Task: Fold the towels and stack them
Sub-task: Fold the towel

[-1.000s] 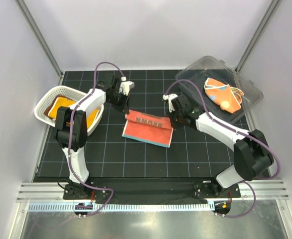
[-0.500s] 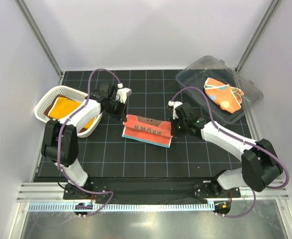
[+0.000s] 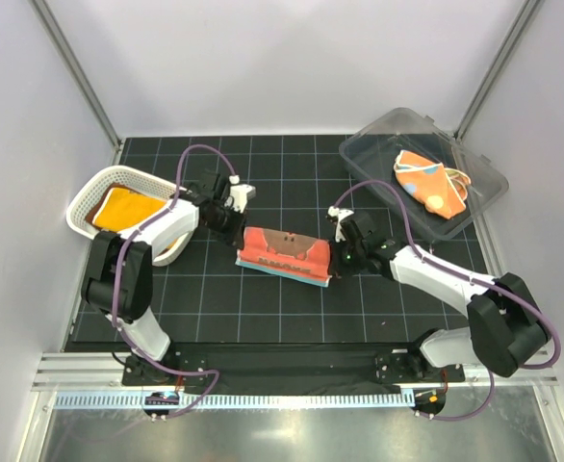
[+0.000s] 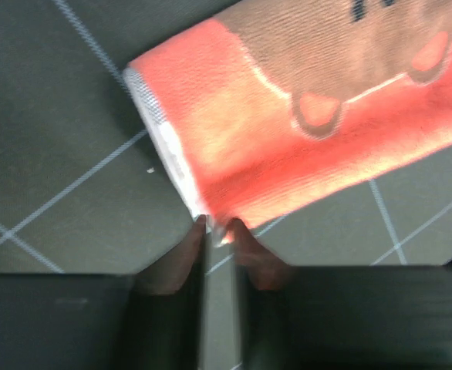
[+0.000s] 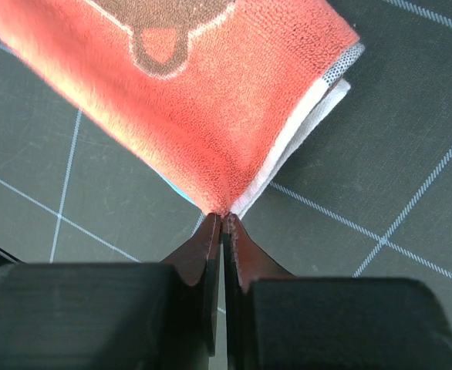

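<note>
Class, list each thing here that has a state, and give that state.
red-orange printed towel: folded, lying flat.
left gripper: jaws barely parted at the towel's corner; grip unclear.
right gripper: jaws shut on the towel's corner.
yellow-orange cloth: lying in white mesh basket.
spotted orange cloth: crumpled in clear plastic bin.

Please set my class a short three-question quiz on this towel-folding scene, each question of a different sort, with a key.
1. True or false: the red-orange towel lies inside the white mesh basket.
2. Where is the spotted orange towel? A) in the white mesh basket B) in the clear plastic bin C) on the black grid mat
3. Short answer: what do the fingers of the right gripper pinch?
Key: 1 false, it lies on the black grid mat; 2 B; 3 a corner of the red-orange towel.
</note>
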Motion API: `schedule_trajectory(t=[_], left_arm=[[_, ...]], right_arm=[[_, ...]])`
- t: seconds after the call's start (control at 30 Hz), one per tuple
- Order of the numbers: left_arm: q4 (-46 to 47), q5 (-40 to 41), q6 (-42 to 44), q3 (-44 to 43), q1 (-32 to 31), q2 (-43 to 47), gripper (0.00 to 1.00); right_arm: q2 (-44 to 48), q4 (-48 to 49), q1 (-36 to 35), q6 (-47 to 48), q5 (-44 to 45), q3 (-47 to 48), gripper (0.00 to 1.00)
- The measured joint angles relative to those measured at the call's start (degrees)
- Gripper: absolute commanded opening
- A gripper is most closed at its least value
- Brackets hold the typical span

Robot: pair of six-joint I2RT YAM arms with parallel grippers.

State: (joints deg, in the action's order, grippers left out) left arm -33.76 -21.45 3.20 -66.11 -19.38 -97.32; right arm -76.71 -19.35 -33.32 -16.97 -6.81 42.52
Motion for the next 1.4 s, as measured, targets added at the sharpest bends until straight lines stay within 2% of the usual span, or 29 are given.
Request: schedule_trajectory(t=[0.03,0.07,0.1,0.13,0.2,0.27,0.43,0.63,0.83,1.03,1.23,1.4], left_arm=[[-0.1,0.6,0.0,0.0,0.0,0.0,0.35],[-0.3,1.2,0.0,0.0,0.0,0.0,0.36],[-0.6,1.6,-0.2,0.0,0.0,0.0,0.36],[-0.7,2.1,-0.3,0.0,0.0,0.0,0.41],[-0.9,3.8,-0.8,0.2,0.0,0.5,0.47],[-1.2,5.3,-1.7,0.1,0.0,1.7,0.48],[-0.9,5.9,-6.8,-2.4,0.0,5.0,0.5],[6.0,1.2,-15.0,-1.0,0.0,5.2,0.5],[10.4,0.7,-18.5,-1.0,-0.1,-3.0,0.5],[10.4,1.4,-19.9,-3.7,-0.1,-11.1,0.5],[10.8,3.1,-22.2,-5.0,-0.1,-10.5,0.54],[6.9,7.3,-24.8,-5.0,-0.1,-3.0,0.55]], right_arm=[[0.0,0.0,0.0,0.0,0.0,0.0,0.11],[0.1,0.0,0.0,0.0,0.1,-0.1,0.17],[0.2,-0.2,0.0,-0.1,0.1,-0.1,0.2],[0.3,-0.4,0.0,0.0,0.2,-0.1,0.22],[0.5,-1.8,0.0,-0.2,0.7,0.0,0.35],[0.7,-4.0,0.0,-0.6,1.6,0.6,0.48],[1.6,-8.9,0.0,-2.9,3.3,5.2,0.46],[0.5,-4.3,0.0,-7.7,0.5,7.1,0.39],[-5.9,5.2,0.0,-11.9,1.1,3.5,0.36],[-9.4,8.0,0.0,-12.2,4.7,-0.8,0.35],[-8.0,8.4,0.1,-9.8,8.6,-0.9,0.38],[-7.0,3.7,0.1,-9.0,5.0,3.0,0.39]])
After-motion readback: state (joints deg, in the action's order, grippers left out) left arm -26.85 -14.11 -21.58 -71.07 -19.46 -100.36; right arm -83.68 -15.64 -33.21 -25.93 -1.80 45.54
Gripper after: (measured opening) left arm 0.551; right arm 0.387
